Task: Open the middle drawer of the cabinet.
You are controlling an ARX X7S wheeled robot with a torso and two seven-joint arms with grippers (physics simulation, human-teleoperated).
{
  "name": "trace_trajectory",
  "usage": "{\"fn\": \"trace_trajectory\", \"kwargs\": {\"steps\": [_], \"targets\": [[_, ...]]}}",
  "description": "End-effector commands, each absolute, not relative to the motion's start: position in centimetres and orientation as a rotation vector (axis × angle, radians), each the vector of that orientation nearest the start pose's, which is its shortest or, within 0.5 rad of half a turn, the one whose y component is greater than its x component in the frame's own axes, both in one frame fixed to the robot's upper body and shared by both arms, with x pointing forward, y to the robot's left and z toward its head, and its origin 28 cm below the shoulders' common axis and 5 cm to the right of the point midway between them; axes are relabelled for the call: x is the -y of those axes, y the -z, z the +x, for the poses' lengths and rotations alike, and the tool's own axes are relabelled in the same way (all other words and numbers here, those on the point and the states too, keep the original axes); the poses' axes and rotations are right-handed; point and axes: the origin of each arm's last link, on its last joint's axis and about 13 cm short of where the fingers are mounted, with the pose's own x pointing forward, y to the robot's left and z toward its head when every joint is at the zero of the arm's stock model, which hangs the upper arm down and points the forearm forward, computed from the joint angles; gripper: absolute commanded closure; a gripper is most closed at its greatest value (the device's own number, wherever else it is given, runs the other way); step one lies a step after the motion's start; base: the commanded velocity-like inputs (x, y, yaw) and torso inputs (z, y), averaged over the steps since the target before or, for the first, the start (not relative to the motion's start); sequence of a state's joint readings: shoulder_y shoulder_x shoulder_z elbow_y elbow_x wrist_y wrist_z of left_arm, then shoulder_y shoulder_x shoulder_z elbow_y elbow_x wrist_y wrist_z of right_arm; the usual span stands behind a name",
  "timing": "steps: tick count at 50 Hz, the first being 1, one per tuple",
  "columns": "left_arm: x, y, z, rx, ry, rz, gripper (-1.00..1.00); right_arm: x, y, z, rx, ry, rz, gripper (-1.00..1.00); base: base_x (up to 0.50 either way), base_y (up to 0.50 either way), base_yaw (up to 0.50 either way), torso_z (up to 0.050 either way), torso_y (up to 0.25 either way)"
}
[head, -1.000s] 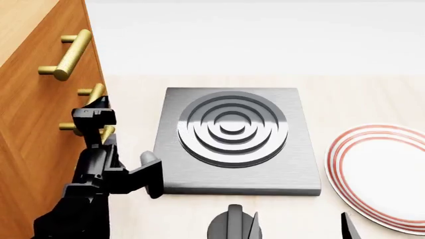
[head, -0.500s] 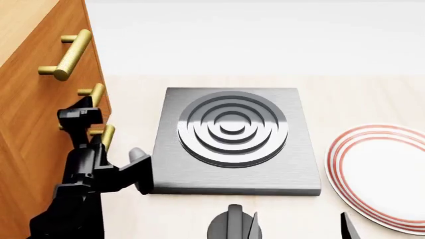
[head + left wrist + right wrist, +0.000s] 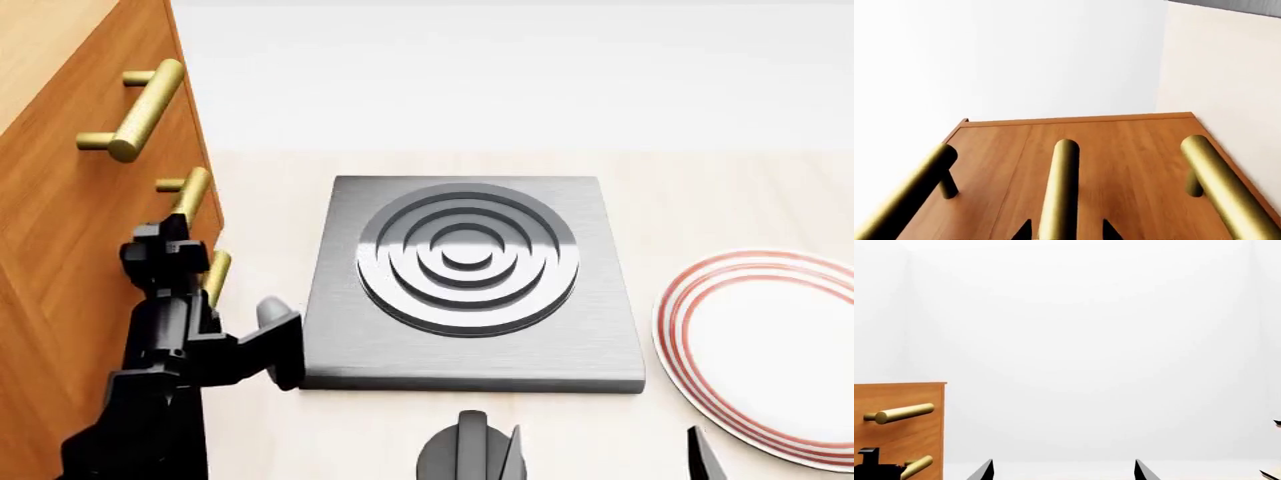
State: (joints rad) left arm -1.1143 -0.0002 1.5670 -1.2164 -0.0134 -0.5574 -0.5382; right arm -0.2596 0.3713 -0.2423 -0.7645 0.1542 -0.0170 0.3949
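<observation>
**At the cabinet's edge: left gripper on the middle handle**

Nearest in the head view we see the right gripper (image 3: 601, 455) low at the frame's bottom edge, only its dark tips showing; in its own wrist view the two tips stand wide apart with nothing between them.

Left of it, the left arm rises along the cabinet (image 3: 54, 190), and the left gripper (image 3: 171, 255) sits against the middle drawer (image 3: 94, 270), at its brass handle (image 3: 200, 235). From the left wrist camera we see that handle (image 3: 1057, 190) running straight between the two black fingertips (image 3: 1022, 231), one to each side and close by. We cannot tell whether they press the bar or merely flank it.

The drawer front looks flush with the cabinet face; we see no gap.

Above it, the top handle (image 3: 140, 105) stands free.

On the pale counter beside the cabinet lies a grey square hob (image 3: 467, 285) with raised rings. Right of that, close beside it, a white plate (image 3: 767, 355) with red rim bands, cut by the frame.

Beyond, a blank white wall.
</observation>
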Motion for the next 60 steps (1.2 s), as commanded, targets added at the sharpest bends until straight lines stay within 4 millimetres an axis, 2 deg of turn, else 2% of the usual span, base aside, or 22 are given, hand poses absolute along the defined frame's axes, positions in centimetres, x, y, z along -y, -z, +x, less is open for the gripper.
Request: {"fn": "trace_trajectory", "kwargs": {"steps": [1, 17, 40, 60], "targets": [[-20.4, -8.6, 38.5, -0.109, -0.202, 1.637, 1.0, 9.4, -12.2, 13.5, 0.435, -0.036, 0.034, -1.0, 0.0, 0.0, 0.0, 0.0, 0.0], [-20.4, -8.8, 38.5, -0.105, -0.213, 1.636, 1.0, 9.5, -12.1, 13.6, 0.435, -0.034, 0.035, -1.0, 0.0, 0.0, 0.0, 0.0, 0.0], [-17.4, -10.0, 38.7, 0.054, -0.134, 1.629, 1.0, 9.5, -12.1, 13.5, 0.435, -0.037, 0.038, -1.0, 0.0, 0.0, 0.0, 0.0, 0.0], [-15.6, -11.0, 38.5, 0.133, -0.097, 1.649, 1.0, 9.5, -12.2, 13.4, 0.438, -0.035, 0.041, -1.0, 0.0, 0.0, 0.0, 0.0, 0.0]]}}
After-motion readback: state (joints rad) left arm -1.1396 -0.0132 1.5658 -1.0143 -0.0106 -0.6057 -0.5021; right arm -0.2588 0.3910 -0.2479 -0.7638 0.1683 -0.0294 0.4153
